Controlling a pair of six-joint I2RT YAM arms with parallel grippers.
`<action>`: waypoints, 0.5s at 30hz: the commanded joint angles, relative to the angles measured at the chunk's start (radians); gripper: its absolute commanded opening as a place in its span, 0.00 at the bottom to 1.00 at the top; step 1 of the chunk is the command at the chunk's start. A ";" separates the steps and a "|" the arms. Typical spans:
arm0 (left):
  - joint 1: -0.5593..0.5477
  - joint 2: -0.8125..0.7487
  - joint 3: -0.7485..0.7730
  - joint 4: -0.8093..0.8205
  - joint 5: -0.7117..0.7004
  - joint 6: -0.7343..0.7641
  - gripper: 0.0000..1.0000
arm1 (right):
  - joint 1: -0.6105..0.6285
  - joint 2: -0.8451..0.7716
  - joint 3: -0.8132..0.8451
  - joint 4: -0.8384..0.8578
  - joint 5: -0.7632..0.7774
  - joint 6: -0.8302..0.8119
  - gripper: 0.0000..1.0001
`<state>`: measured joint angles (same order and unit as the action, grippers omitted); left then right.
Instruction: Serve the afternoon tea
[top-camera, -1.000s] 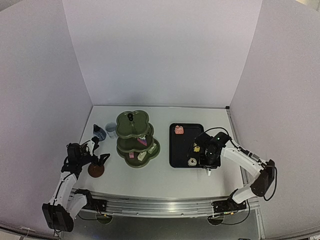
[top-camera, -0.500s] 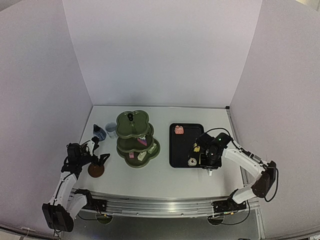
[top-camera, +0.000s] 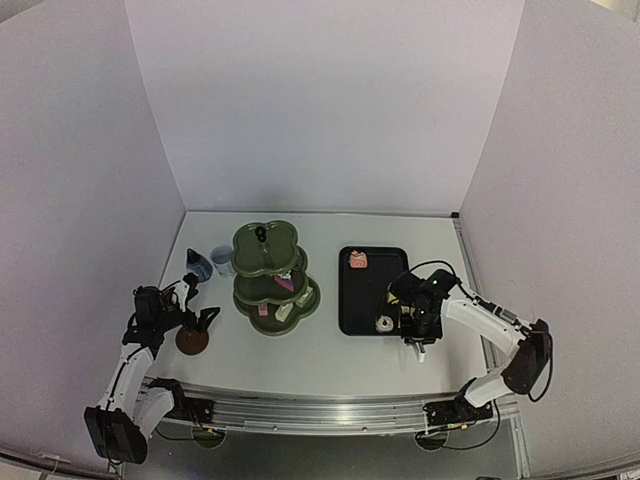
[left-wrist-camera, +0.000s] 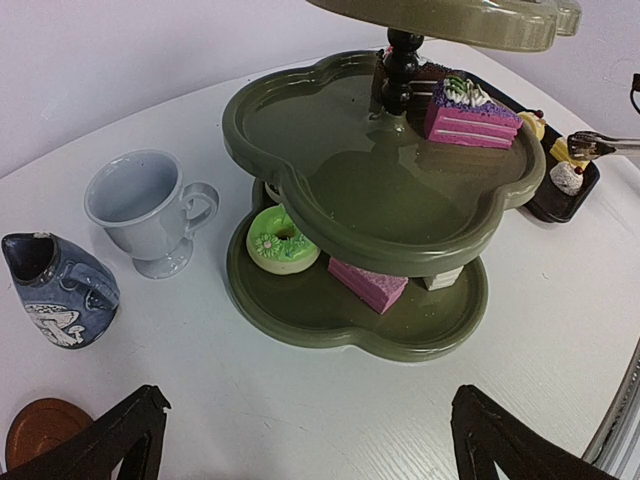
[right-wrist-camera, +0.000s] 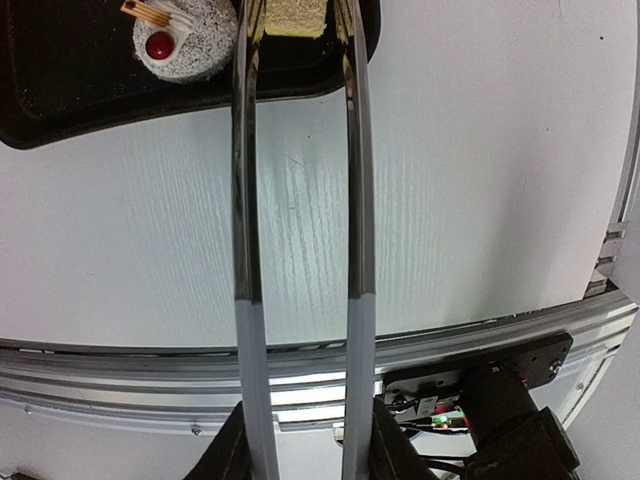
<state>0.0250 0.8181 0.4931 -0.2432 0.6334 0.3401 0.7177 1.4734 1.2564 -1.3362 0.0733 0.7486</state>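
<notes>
The dark green three-tier stand (top-camera: 275, 280) holds a pink layered cake (left-wrist-camera: 470, 110) on its middle tier. A green doughnut (left-wrist-camera: 280, 238) and a pink slice (left-wrist-camera: 368, 283) lie on the bottom tier. The white cup (top-camera: 222, 262) and the blue jug (top-camera: 198, 265) stand left of it. My right gripper (top-camera: 419, 333) is shut on the metal tongs (right-wrist-camera: 245, 200). The tong tips sit either side of a yellow pastry (right-wrist-camera: 295, 15) at the near edge of the black tray (top-camera: 360, 300). My left gripper (top-camera: 200, 298) is open and empty left of the stand.
A white pastry with a red cherry (right-wrist-camera: 185, 40) lies on the tray beside the tongs, and a pink pastry (top-camera: 358, 261) sits at the tray's far end. A brown coaster (top-camera: 192, 341) lies under my left gripper. The metal rail (right-wrist-camera: 300, 350) runs along the near table edge.
My right gripper with the tongs has shifted slightly left and toward the near edge. The left arm has not moved.
</notes>
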 joint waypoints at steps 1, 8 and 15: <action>-0.004 -0.014 0.000 0.016 0.008 -0.004 1.00 | -0.003 0.004 0.003 -0.009 -0.009 -0.010 0.29; -0.004 -0.022 -0.001 0.014 0.004 -0.005 0.99 | -0.003 -0.018 0.030 -0.007 0.017 -0.024 0.00; -0.003 -0.020 0.000 0.016 0.002 -0.004 1.00 | -0.003 -0.044 0.081 -0.028 0.057 -0.043 0.00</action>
<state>0.0250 0.8097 0.4931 -0.2432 0.6331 0.3401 0.7177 1.4724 1.2684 -1.3406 0.0790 0.7214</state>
